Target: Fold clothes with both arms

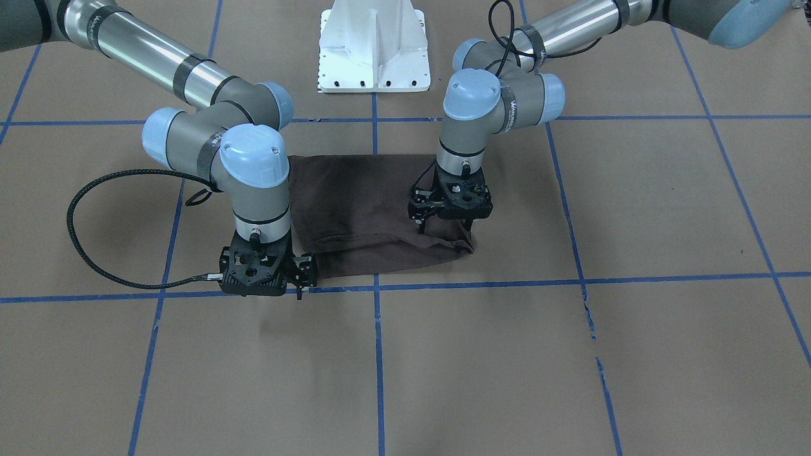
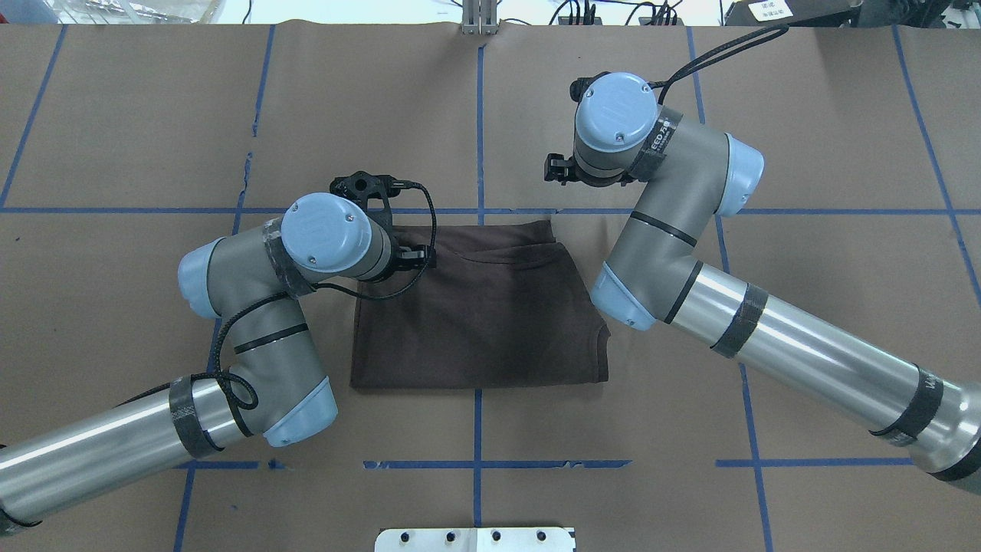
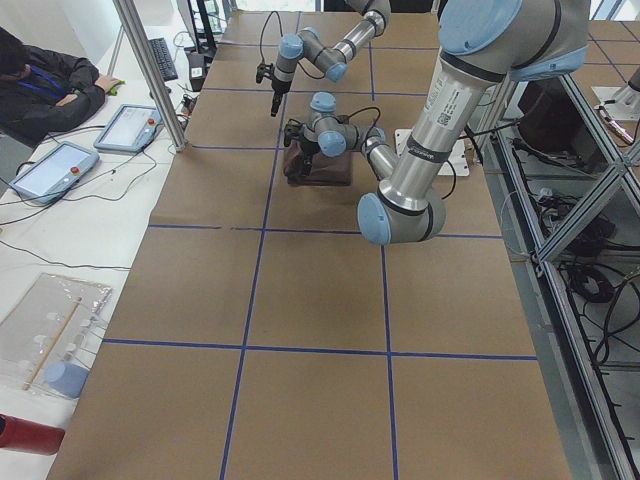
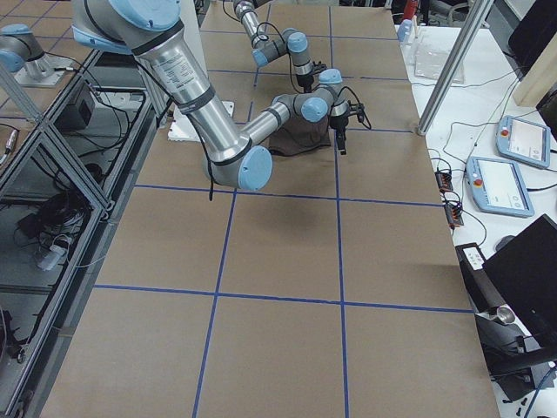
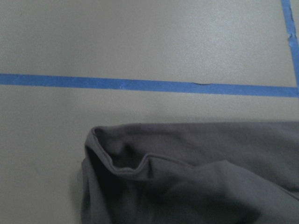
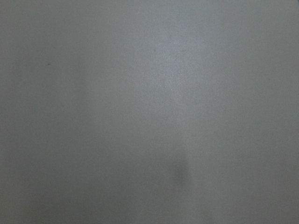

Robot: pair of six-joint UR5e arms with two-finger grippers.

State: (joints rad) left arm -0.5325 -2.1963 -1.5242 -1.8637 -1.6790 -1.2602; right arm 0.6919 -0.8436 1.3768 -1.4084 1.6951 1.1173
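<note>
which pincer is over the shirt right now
The left arm's black two-finger pincer: it hangs above the dark brown T-shirt, while the right arm's pincer sits off the cloth over bare brown paper.

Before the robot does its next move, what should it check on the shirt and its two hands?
1. T-shirt folded into a rectangle on the table: ok.
2. Left gripper above the T-shirt, fingers spread, holding nothing: ok.
3. Right gripper above the T-shirt: not ok; it hangs over bare table just beside it.
4. Right gripper open: ok.
5. Corner of the T-shirt below the left gripper smooth: not ok; one layer is puckered.
</note>
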